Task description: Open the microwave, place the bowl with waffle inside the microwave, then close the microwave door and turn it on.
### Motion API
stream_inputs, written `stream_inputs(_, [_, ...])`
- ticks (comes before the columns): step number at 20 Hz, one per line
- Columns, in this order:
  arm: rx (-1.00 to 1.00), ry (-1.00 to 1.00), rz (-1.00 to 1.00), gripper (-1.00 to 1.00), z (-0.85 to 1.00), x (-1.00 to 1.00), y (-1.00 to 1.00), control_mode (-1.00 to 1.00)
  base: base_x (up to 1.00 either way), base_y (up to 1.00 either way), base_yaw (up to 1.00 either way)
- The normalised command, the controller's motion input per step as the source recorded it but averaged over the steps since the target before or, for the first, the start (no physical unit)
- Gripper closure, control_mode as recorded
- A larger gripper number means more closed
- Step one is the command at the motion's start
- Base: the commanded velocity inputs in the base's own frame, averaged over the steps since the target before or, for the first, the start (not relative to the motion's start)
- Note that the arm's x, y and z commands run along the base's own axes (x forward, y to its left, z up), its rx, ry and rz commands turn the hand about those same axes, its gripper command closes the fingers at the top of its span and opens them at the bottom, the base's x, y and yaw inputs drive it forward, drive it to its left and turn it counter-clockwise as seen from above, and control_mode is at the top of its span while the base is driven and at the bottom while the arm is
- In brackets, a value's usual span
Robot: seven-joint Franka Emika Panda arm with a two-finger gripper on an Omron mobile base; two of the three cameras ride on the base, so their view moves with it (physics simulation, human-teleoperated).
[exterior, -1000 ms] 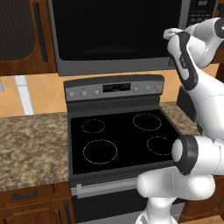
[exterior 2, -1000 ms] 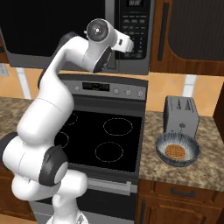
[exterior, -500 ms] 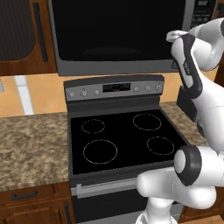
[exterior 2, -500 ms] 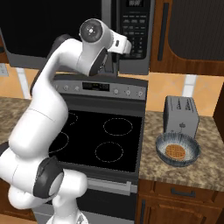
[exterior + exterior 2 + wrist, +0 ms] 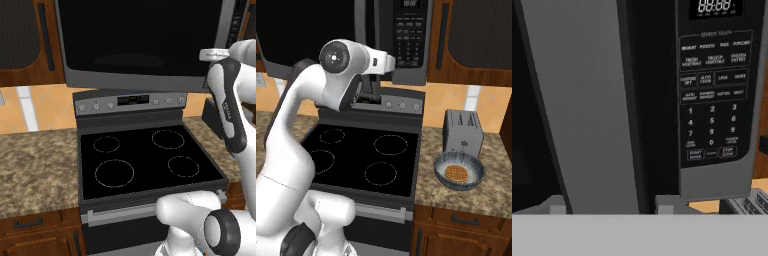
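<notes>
Overhead, the boxy black microwave (image 5: pixel 145 42) spans the upper frame, its microwave door (image 5: pixel 140 35) a smooth dark glass pane, ajar. Up close, the flat grey handle bar (image 5: pixel 587 105) stands between the gripper (image 5: pixel 607 206) tips, parted either side. At lower right, the round metallic bowl with waffle (image 5: pixel 459 171) sits on speckled counter (image 5: pixel 476 192), beside the toaster (image 5: pixel 462 130).

Both base views look forward and down from behind the arm, left and right, sharing the stove (image 5: pixel 145 162) and the microwave (image 5: pixel 145 42) above it. The hand view sits very close, seemingly level, facing the microwave's handle bar (image 5: pixel 587 105) and keypad (image 5: pixel 714 97).
</notes>
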Motion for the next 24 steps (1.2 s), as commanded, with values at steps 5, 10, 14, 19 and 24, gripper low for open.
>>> stream_inputs(5, [-0.13, -0.09, 0.08, 1.00, 0.00, -1.00, 0.00, -1.00, 0.00, 0.00, 0.00])
stream_inputs(10, [-0.16, -0.09, 0.19, 1.00, 0.00, -1.00, 0.12, -1.00, 0.00, 0.00, 0.00])
stream_inputs(14, [-0.19, -0.06, 0.02, 1.00, 0.00, -1.00, 0.59, -1.00, 0.00, 0.00, 0.00])
stream_inputs(19, [-0.18, 0.00, -0.03, 1.00, -0.01, -0.89, 0.52, -1.00, 0.00, 0.00, 0.00])
stream_inputs(24, [-0.13, 0.00, -0.01, 1.00, 0.00, -0.99, 0.08, -1.00, 0.00, 0.00, 0.00])
